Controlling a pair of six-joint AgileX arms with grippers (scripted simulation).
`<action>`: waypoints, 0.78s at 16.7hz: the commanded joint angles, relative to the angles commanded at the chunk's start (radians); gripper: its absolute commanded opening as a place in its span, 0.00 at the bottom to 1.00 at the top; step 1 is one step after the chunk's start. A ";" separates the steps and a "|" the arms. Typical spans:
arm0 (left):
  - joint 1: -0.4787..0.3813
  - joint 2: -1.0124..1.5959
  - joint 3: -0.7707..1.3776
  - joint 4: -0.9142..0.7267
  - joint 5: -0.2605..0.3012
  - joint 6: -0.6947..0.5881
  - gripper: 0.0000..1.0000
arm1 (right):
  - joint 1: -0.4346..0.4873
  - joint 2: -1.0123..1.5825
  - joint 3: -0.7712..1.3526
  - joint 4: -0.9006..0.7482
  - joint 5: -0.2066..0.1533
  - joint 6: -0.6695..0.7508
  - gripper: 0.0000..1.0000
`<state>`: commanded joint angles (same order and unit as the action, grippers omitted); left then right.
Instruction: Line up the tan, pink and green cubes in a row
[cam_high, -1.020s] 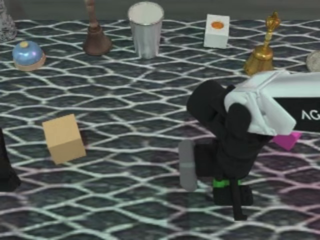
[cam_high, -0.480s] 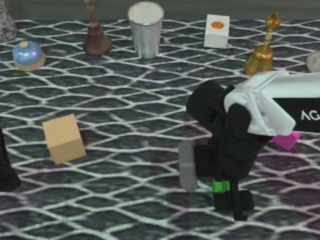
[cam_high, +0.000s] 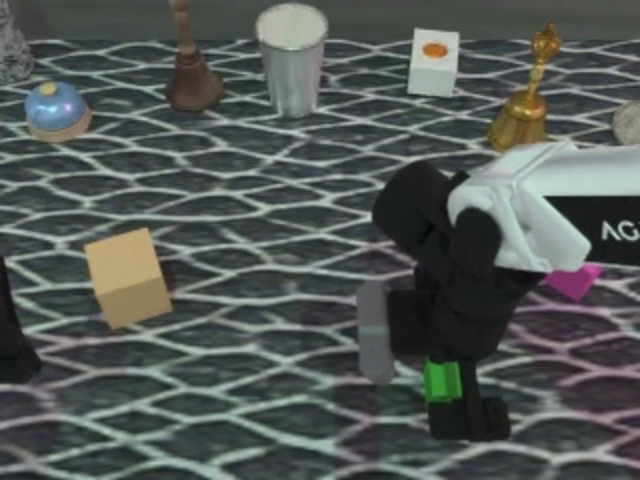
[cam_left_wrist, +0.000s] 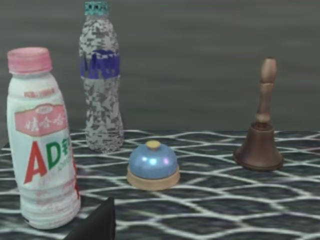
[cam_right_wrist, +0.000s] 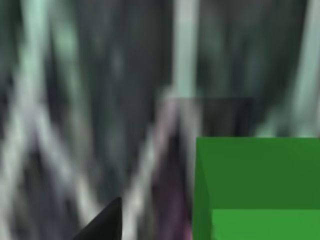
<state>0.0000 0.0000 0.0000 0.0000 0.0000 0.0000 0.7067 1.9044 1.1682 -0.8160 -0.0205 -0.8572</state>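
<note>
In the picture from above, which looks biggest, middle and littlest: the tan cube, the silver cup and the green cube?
1. Silver cup and tan cube: too alike to rank.
2. Green cube: clearly littlest, though the right gripper partly hides it.

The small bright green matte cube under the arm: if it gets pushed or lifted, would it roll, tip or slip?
Probably not roll: the small bright green matte cube has flat faces and sharp edges. It looks squat, so tipping seems unlikely. Its matte faces suggest a fair grip, though being small beside the right end effector, it might twist if caught off-centre.
</note>
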 joint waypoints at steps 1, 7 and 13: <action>0.000 0.000 0.000 0.000 0.000 0.000 1.00 | 0.000 0.000 0.000 0.000 0.000 0.000 1.00; 0.000 0.000 0.000 0.000 0.000 0.000 1.00 | -0.001 -0.039 0.073 -0.110 0.000 -0.003 1.00; 0.000 0.000 0.000 0.000 0.000 0.000 1.00 | 0.002 -0.100 0.166 -0.266 -0.001 -0.008 1.00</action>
<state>0.0000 0.0000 0.0000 0.0000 0.0000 0.0000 0.7087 1.8044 1.3346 -1.0818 -0.0211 -0.8650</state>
